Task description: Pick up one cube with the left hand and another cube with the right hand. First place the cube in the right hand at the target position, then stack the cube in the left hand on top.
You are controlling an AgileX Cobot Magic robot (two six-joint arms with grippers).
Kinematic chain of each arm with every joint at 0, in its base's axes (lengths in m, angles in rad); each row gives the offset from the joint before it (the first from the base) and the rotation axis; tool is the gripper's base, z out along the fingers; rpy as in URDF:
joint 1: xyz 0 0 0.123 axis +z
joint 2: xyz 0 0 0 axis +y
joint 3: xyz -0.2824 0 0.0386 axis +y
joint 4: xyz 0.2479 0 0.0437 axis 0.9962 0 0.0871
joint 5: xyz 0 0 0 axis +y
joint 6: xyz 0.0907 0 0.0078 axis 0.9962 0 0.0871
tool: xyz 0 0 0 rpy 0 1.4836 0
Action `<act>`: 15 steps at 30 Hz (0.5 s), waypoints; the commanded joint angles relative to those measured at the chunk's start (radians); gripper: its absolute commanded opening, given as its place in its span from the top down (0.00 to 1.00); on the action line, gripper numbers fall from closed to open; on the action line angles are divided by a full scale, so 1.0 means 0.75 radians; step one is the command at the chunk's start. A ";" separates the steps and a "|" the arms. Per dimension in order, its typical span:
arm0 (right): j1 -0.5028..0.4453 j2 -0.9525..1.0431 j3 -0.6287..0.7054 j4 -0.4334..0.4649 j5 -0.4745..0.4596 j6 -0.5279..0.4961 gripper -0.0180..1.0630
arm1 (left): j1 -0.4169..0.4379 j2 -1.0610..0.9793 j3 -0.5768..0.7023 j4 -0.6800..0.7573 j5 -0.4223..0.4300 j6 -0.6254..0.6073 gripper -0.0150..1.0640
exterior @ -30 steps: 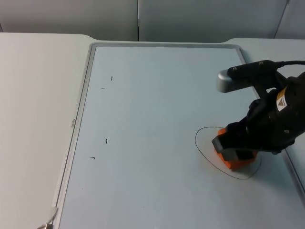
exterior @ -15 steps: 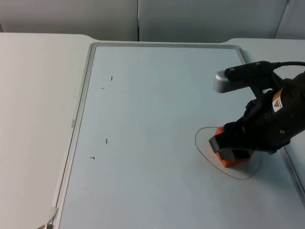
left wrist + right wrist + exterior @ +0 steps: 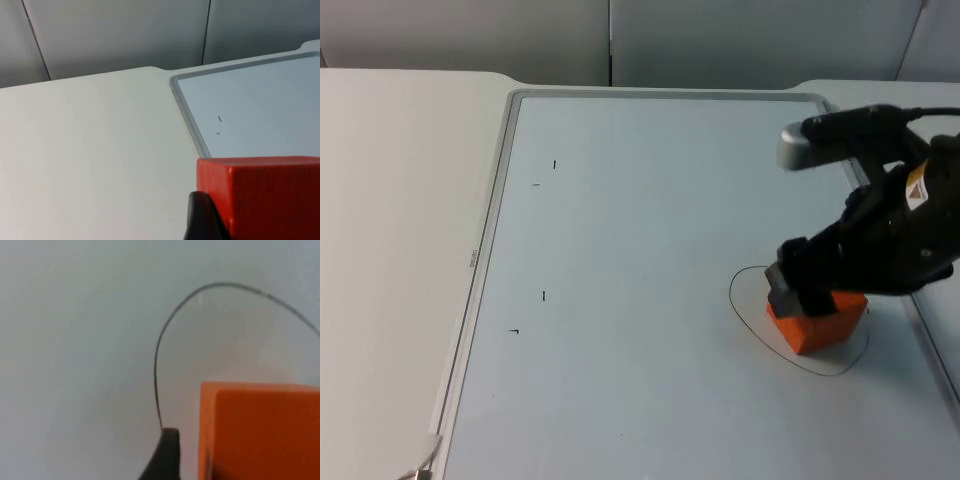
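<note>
An orange cube (image 3: 817, 325) rests on the board inside a drawn oval target outline (image 3: 738, 300). My right gripper (image 3: 807, 296) hovers just above the cube's near-left top edge and is open. In the right wrist view a narrow gap separates its black fingertip (image 3: 167, 455) from the orange cube (image 3: 260, 430), with the oval line (image 3: 165, 345) curving beyond. In the left wrist view a red cube (image 3: 265, 195) sits between the fingers of my left gripper, a black fingertip (image 3: 202, 220) pressed against its side, held up over the white table.
A pale blue board with a grey frame (image 3: 495, 230) covers most of the table; small black marks (image 3: 543, 295) dot its left half. The white table top (image 3: 390, 250) lies to the left. The board's corner (image 3: 175, 82) appears in the left wrist view.
My right gripper has let go of the orange cube and risen slightly, uncovering more of the cube. The cube stays in the oval.
</note>
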 commanded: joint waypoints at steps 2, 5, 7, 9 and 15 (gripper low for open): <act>-0.005 -0.097 -0.060 -0.005 0.053 0.005 0.24 | -0.008 -0.008 0.008 -0.004 -0.016 0.000 0.99; -0.005 -0.234 -0.142 -0.005 0.163 -0.016 0.24 | -0.008 -0.008 0.008 -0.001 -0.017 0.000 0.99; -0.005 -0.284 -0.172 -0.005 0.199 -0.031 0.24 | -0.008 -0.008 0.008 -0.001 -0.019 0.000 0.99; -0.002 -0.427 -0.223 -0.005 0.245 -0.072 0.24 | -0.008 -0.008 0.008 -0.001 -0.023 0.000 0.99; 0.020 -0.879 -0.298 -0.008 0.255 -0.189 0.25 | -0.008 -0.008 0.008 -0.001 -0.043 0.000 0.99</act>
